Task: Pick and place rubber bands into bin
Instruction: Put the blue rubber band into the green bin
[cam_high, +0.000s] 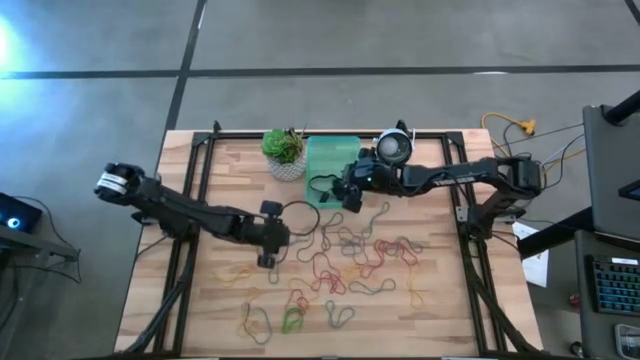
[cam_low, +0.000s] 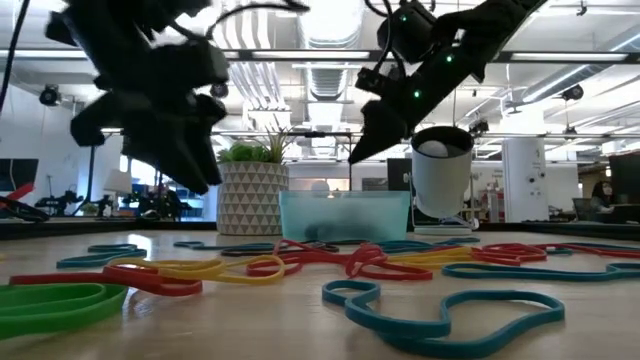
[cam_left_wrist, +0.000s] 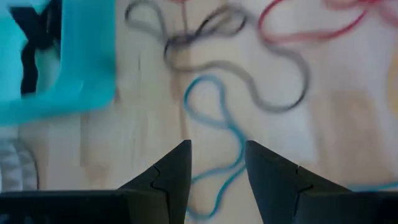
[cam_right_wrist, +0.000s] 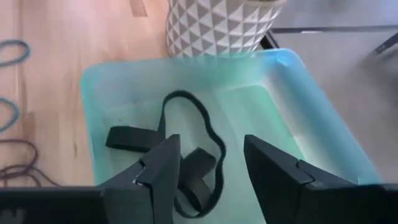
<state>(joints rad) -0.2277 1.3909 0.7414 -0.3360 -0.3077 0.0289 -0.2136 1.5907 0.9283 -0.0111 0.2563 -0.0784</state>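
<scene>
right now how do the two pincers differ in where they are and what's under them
The right pincer hangs over the bin, a black rubber band lying in it below; the left pincer hangs over bare table with loose bands beneath. In the overhead view the right pincer is near the plant pot, the left nearer the table's middle. Both are open and hold nothing.

— What can't you make out?
— My left wrist view is smeared: the rubber bands (cam_left_wrist: 249, 93) blur, and the bin (cam_left_wrist: 68, 68) is cut off at the edge.
— And the right?
— The black rubber band (cam_right_wrist: 193, 130) runs under my fingers (cam_right_wrist: 165, 171) (partly hidden).
</scene>
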